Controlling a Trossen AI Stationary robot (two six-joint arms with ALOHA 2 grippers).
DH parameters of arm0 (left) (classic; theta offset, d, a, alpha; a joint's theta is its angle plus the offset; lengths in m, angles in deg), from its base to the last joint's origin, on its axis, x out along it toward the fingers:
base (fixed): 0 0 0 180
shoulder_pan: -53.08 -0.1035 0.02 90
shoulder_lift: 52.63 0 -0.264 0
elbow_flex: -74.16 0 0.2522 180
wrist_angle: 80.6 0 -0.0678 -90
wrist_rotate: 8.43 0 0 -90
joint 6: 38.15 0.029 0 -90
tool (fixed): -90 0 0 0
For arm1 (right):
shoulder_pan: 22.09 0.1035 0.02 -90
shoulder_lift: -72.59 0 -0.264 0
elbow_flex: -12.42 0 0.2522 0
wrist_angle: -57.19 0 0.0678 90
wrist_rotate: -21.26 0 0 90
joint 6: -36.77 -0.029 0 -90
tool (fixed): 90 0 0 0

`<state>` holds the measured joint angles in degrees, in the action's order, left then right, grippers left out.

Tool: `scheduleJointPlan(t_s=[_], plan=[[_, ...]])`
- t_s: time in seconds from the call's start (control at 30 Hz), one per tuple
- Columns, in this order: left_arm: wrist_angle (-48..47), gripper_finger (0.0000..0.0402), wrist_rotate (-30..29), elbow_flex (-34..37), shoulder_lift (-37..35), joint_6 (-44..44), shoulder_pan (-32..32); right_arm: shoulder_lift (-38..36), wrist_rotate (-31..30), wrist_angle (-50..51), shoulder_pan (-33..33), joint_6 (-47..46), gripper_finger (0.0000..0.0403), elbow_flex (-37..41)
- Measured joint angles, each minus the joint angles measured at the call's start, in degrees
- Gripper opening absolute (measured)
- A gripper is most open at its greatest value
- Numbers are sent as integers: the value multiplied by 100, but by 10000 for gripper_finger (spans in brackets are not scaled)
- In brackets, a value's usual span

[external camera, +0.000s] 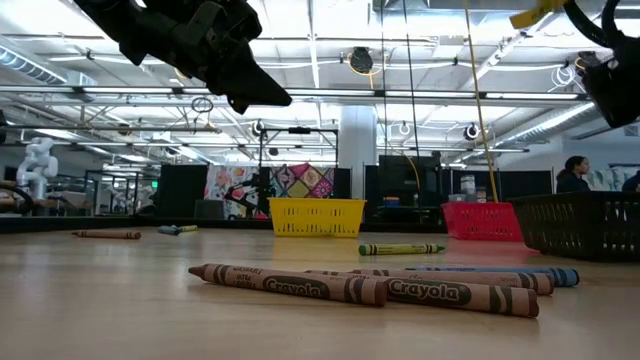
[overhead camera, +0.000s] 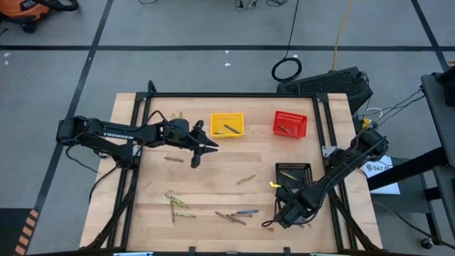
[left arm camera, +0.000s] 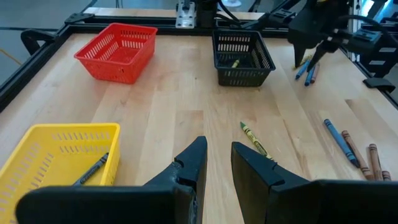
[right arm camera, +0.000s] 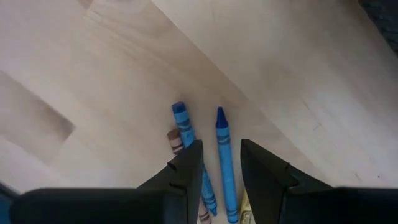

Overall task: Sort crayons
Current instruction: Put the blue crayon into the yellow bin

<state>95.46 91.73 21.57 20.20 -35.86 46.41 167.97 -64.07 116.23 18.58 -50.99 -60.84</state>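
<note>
Crayons lie scattered on the wooden table. A green one [left arm camera: 254, 138] is mid-table, and blue [left arm camera: 339, 142] and brown ones [left arm camera: 360, 152] lie toward the near edge. My right gripper [right arm camera: 221, 163] points down, open, near the table's near right. Its fingers stand on either side of a blue crayon [right arm camera: 225, 155] lying flat. A second blue crayon [right arm camera: 185, 132] and a brown one [right arm camera: 174, 140] lie just beside one finger. My left gripper [left arm camera: 217, 165] hovers open and empty above the table's left middle [overhead camera: 202, 142].
At the far side stand a yellow basket [overhead camera: 227, 125] holding a dark crayon [left arm camera: 93, 169] and a red basket [overhead camera: 290, 124]. A black basket [overhead camera: 293, 172] with a yellow crayon [left arm camera: 235, 63] sits just beyond my right gripper. More crayons [overhead camera: 178, 203] lie near left.
</note>
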Motion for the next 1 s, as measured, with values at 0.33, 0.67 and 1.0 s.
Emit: scheduleJointPlan(t_s=[0.33,0.67,1.0], plan=[[0,77,0,0,0,-2,0,108,6,26,13,11,96,0],[0,77,0,0,0,-4,2,111,1,61,174,-35,96,0],[2,77,0,0,0,-22,2,111,-30,206,195,-202,96,0]])
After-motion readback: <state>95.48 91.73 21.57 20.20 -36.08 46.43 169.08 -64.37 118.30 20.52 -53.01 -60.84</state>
